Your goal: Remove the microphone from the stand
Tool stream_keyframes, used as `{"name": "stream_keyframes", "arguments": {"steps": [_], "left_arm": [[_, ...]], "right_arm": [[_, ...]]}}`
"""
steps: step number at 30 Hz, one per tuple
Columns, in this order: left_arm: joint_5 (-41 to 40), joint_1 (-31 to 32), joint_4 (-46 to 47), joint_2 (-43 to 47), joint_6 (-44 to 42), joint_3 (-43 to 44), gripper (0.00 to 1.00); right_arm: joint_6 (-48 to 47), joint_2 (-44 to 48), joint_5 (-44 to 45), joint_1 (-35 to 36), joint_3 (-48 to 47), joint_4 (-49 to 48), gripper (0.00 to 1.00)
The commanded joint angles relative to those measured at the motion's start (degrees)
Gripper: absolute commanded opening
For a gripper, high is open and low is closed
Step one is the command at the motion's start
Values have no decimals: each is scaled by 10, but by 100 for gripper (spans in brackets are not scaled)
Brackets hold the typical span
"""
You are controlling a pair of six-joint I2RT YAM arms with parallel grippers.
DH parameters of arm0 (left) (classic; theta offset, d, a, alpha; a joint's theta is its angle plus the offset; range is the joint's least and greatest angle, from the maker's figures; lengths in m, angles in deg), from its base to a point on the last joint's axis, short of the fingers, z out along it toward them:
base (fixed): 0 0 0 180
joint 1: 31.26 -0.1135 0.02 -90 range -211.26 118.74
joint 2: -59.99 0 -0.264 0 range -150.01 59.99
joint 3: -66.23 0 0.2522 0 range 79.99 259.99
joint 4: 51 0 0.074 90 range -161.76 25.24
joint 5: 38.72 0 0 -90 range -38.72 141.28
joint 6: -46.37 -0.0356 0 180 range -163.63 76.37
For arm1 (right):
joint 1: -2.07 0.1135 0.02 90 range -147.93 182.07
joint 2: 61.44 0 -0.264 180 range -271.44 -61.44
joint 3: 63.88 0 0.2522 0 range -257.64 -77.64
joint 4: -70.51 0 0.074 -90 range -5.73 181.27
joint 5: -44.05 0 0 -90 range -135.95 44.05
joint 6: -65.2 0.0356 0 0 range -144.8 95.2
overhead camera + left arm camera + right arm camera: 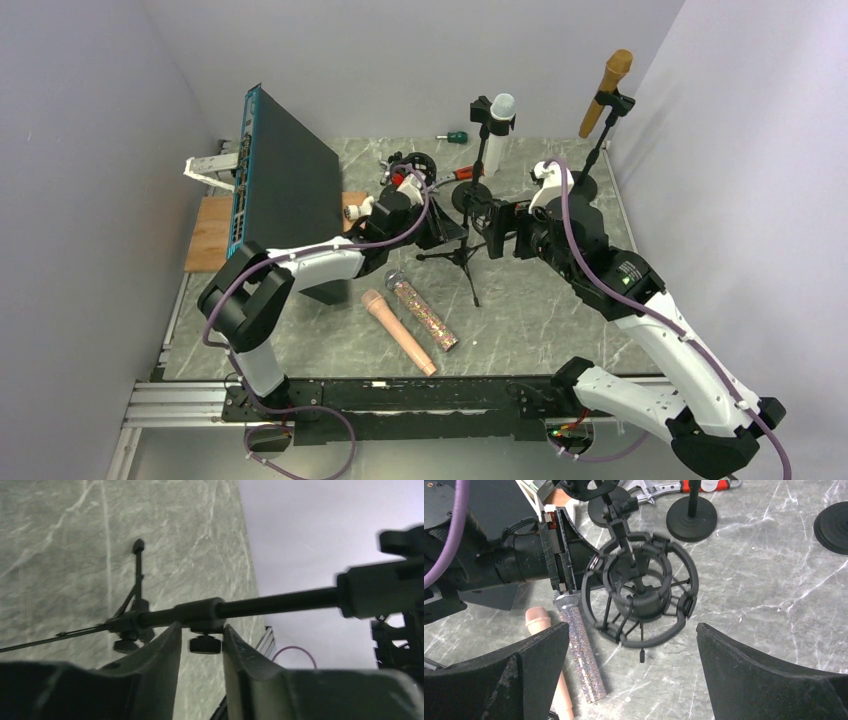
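Right wrist: shock mount [639,595] sits before open right tool [633,630].

I read the shock mount [639,592] as matt black plastic. At its 7 o'clock, a rough glitter microphone [583,652] and a smooth matt pink microphone [540,622]. Tabletop [764,570]: grey marbled, faint sheen.

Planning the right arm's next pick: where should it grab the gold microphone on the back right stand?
Probably the bare lower handle of the gold microphone, below the black clip. Come from the front left, since the wall stands close on its right, with the open right gripper turned square across its lean.
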Motion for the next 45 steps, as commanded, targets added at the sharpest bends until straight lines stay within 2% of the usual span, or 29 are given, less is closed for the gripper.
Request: {"name": "stream_keyframes", "arguments": {"steps": [1, 2, 7, 10, 12, 17, 23, 28, 35, 39, 41, 43, 45], "left_arm": [[52, -23, 36, 3, -16, -37, 48], [44, -23, 29, 12, -42, -41, 55], [12, -12, 11, 59, -137, -61, 67], [-19, 9, -19, 82, -214, -56, 70], [-70, 32, -63, 94, -267, -38, 70], [-159, 73, -130, 94, -367, 7, 64], [-145, 73, -146, 62, -388, 53, 58], [-139, 71, -147, 42, -380, 72, 46], [-124, 70, -142, 33, -362, 67, 47], [-116, 69, -133, 31, -354, 62, 36], [-103, 65, -132, 28, -345, 64, 23], [-88, 56, -140, 22, -324, 69, 3], [-51, 43, -139, 17, -289, 69, 0]], "right_arm": [[-12, 5, -17, -1, -1, -36, 100], [-12, 6, -17, -1, 0, -36, 100], [-10, 15, -11, -1, 9, -27, 100], [-8, 19, -12, -1, 14, -27, 100], [-7, 22, -15, -1, 19, -28, 100], [-4, 25, -16, -1, 23, -26, 100], [-4, 32, -12, -2, 22, -22, 100], [-4, 36, -10, -2, 22, -21, 100], [-6, 33, -8, -1, 21, -22, 100], [-6, 34, -8, -1, 21, -23, 100], [-5, 34, -9, -1, 22, -22, 100], [-4, 35, -11, -2, 22, -23, 100], [-3, 35, -13, -1, 24, -25, 100]]}}
